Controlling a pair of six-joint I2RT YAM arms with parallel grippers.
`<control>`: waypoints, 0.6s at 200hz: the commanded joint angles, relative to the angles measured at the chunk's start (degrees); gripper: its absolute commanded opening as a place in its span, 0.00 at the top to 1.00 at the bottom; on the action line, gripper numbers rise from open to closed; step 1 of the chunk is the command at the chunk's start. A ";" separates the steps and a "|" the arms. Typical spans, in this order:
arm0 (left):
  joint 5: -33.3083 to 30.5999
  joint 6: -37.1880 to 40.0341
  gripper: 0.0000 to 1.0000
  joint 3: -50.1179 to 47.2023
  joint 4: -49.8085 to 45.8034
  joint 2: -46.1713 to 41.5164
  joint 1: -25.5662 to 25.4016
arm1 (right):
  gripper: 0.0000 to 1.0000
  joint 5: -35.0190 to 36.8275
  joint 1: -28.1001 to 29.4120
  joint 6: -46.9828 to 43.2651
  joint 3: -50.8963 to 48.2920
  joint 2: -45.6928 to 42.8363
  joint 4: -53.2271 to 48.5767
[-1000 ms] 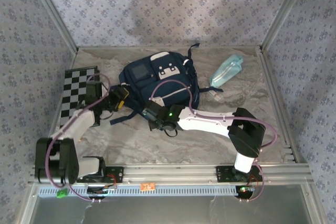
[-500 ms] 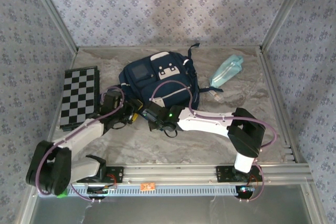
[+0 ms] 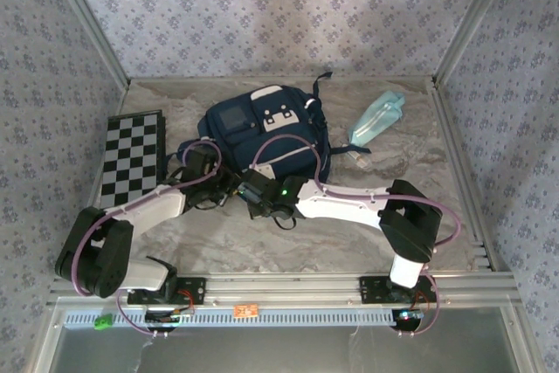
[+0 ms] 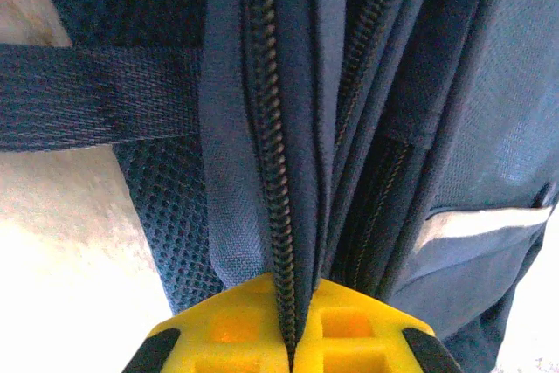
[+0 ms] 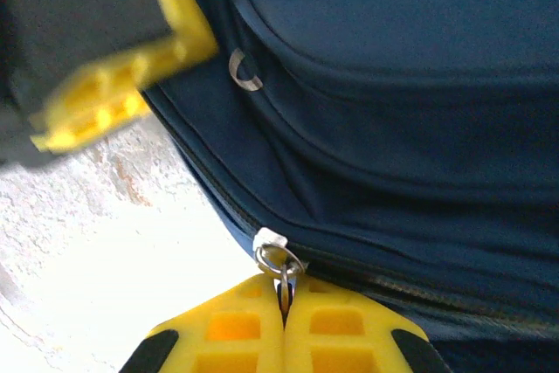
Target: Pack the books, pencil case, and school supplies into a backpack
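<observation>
We saw the backpack (image 3: 262, 120) lying flat in the middle of the worktop (image 3: 262, 242), toward the far edge, with its white patches facing up. The pencil case (image 3: 377, 116) lay near the far right corner, apart from the backpack, and a checkered board (image 3: 131, 156) lay along the left edge. Both arms reached in to the backpack's near side, where the left gripper (image 3: 229, 188) and right gripper (image 3: 247, 188) sat just beside each other. In the left wrist view, the left gripper (image 4: 294, 312) had its yellow fingers (image 4: 227, 329) pressed together on a fold of the backpack (image 4: 472, 85) fabric that carried a line of zip teeth (image 4: 266, 128), with a flat strap (image 4: 96, 98) running off to one side over the pale worktop. In the right wrist view, the right gripper (image 5: 282, 299) was clamped on the small metal zip pull (image 5: 278, 259) at the backpack's (image 5: 393, 85) lower seam, the fingers meeting with no gap. The left gripper (image 5: 113, 85) showed blurred at the upper left of that view, close against the fabric, and a second small metal ring (image 5: 244, 70) hung on the cloth near it.
</observation>
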 commanded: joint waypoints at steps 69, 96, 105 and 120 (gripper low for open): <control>5.87 18.18 1.00 10.77 -4.72 3.69 16.27 | 1.00 3.95 -5.38 -2.97 -9.93 -12.38 -12.54; 5.44 21.38 0.93 13.28 -6.90 3.88 17.57 | 1.00 -1.13 -3.13 -5.89 -4.52 -9.25 -7.10; 5.62 23.68 0.86 14.61 -8.03 4.12 17.56 | 1.00 -2.68 -2.82 -5.48 -2.48 -7.71 -6.13; 6.07 26.03 0.76 16.71 -11.20 4.77 17.57 | 1.00 -5.33 -3.06 -5.10 0.26 -5.89 -2.26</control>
